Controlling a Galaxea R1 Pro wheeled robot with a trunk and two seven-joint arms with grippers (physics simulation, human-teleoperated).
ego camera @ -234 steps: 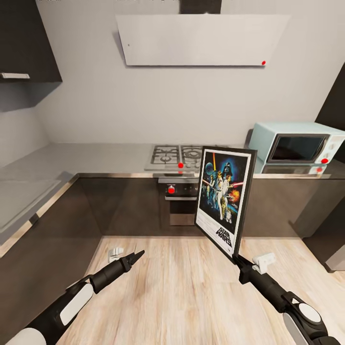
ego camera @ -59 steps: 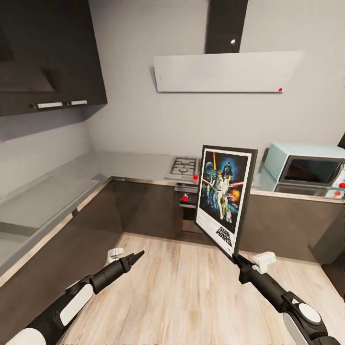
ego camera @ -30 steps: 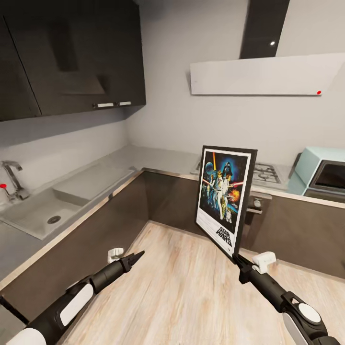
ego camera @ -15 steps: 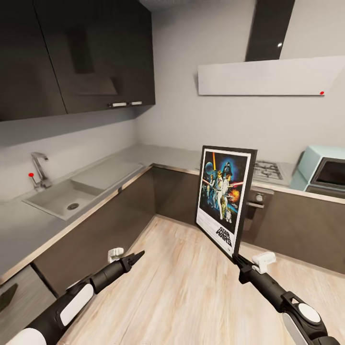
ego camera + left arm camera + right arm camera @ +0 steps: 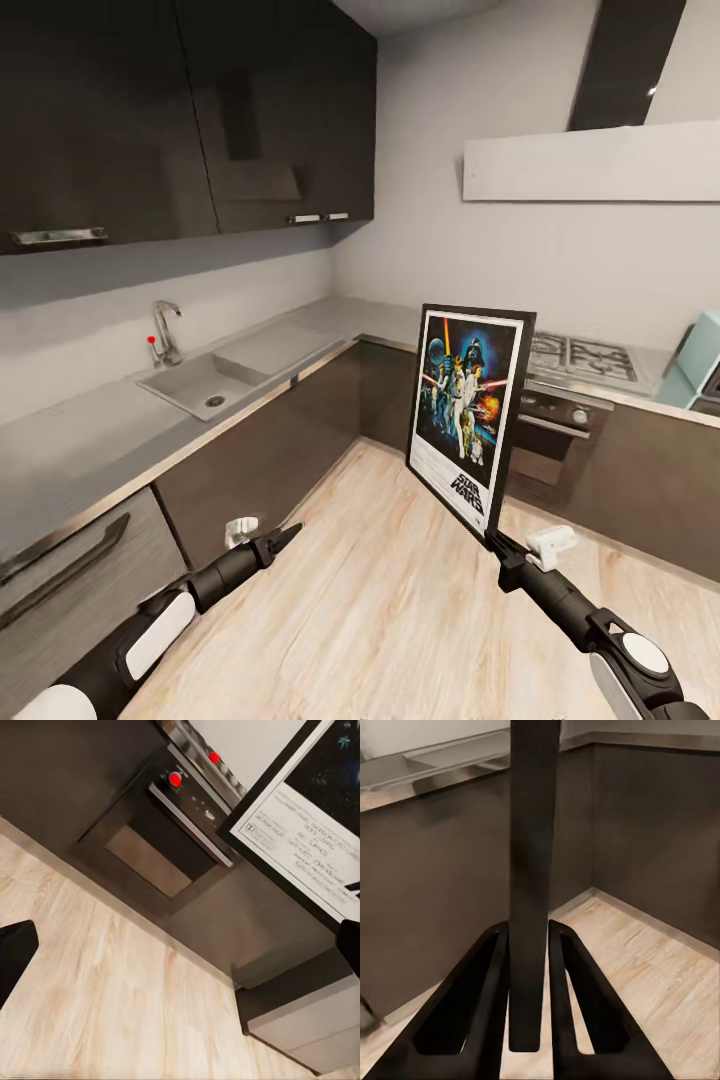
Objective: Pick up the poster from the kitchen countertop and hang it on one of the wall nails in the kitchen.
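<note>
Two hands in head view, both low over the wood floor. R hand pinches the poster at its bottom corner; poster stands upright, face toward the cam, slightly angled, held off the floor in front of the oven. R wrist view: both fingers pressed against the frame edge, one each side, frame seated deep between them. L hand carries nothing, tips look pressed together to a point in head view; in L wrist view dark finger bits sit at opposite edges, so can't tell its gap for sure. L wrist view also catches poster's lower white border and the oven front w/ red knobs. Counter runs in an L: sink + tap on left run, gas hob on back run, dark cabinets above.
</note>
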